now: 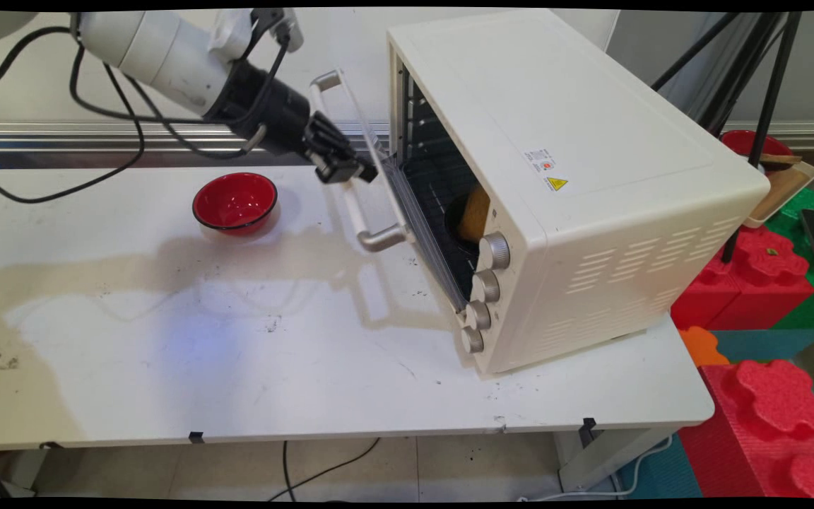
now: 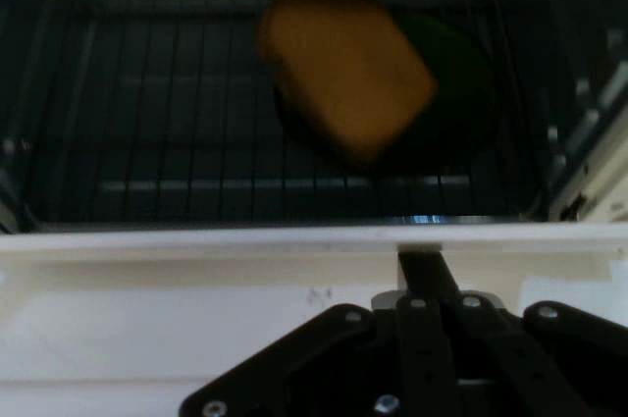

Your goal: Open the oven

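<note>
End effector (image 1: pixel 350 168) sits at upper centre of the main view against the glass of the half-open oven door (image 1: pixel 379 170); its jaws are shut. We judge it may slip off the glass, dropping the door. Toast slice (image 2: pixel 343 74) lies inside the oven (image 1: pixel 562 162) on a dark plate (image 2: pixel 442 93), long axis tilted upper left to lower right. Red bowl (image 1: pixel 235 203) stands left on the table (image 1: pixel 237 367).

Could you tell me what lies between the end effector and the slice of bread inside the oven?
Only the oven's half-open glass door, which the end effector meets. Past it, the hand view shows bare wire rack up to the bread.
</note>
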